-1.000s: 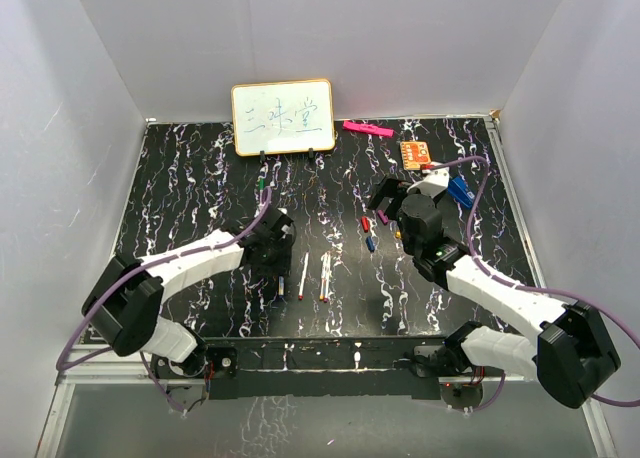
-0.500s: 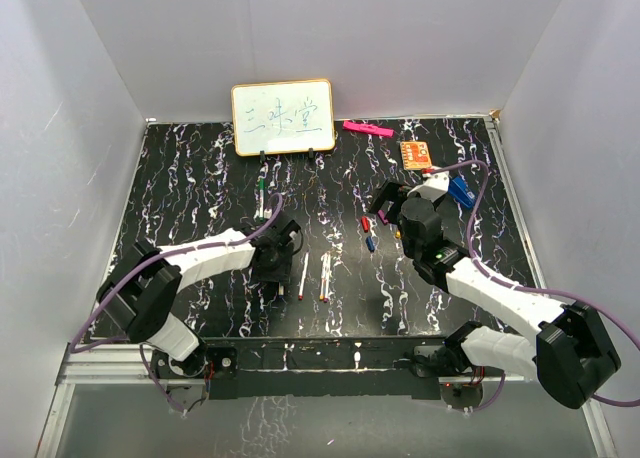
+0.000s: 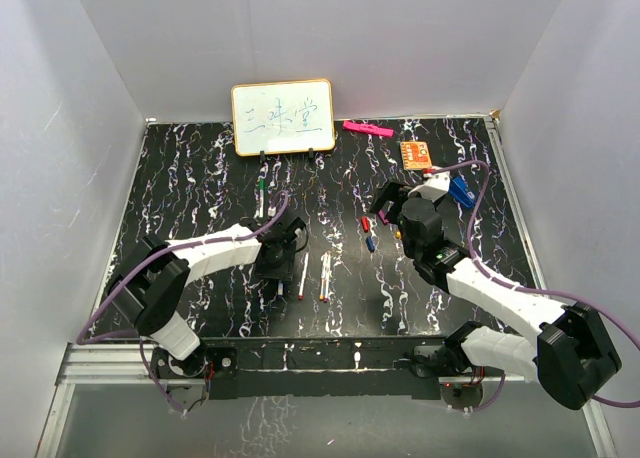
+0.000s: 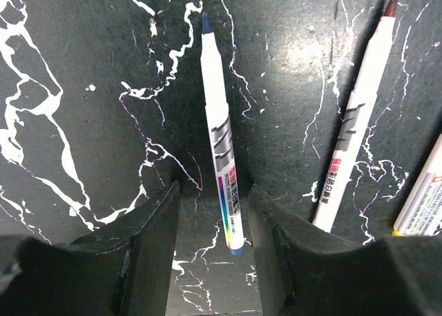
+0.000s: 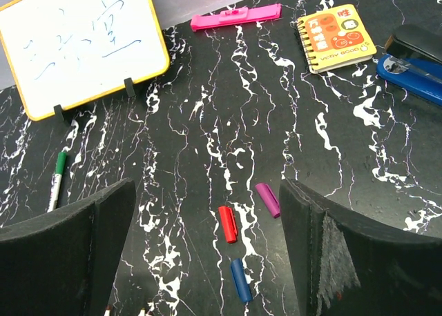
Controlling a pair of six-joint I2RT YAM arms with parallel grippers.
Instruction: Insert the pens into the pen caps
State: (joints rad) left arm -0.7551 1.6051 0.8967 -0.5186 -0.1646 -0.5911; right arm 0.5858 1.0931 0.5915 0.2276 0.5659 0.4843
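In the left wrist view a white pen with a blue tip [image 4: 219, 133] lies on the black marbled table. My left gripper [image 4: 210, 223] is open, and its fingers [image 4: 148, 247] straddle the pen's rear end without touching it. A red-tipped pen [image 4: 356, 116] lies to its right, and another pen [image 4: 423, 204] shows at the frame edge. In the top view my left gripper [image 3: 279, 261] is beside the pens [image 3: 324, 276]. My right gripper [image 5: 210, 250] is open and hovers above the red cap [image 5: 228, 224], purple cap [image 5: 268, 199] and blue cap [image 5: 240, 279].
A green-capped pen [image 5: 58, 172] lies below the small whiteboard [image 3: 283, 117] at the back. A pink bar [image 3: 367, 129], an orange notepad [image 3: 416, 154] and a blue stapler [image 3: 458, 189] lie at the back right. White walls enclose the table.
My left gripper has moved down, ending over the blue-tipped pen beside the other pens. My right arm has barely moved.
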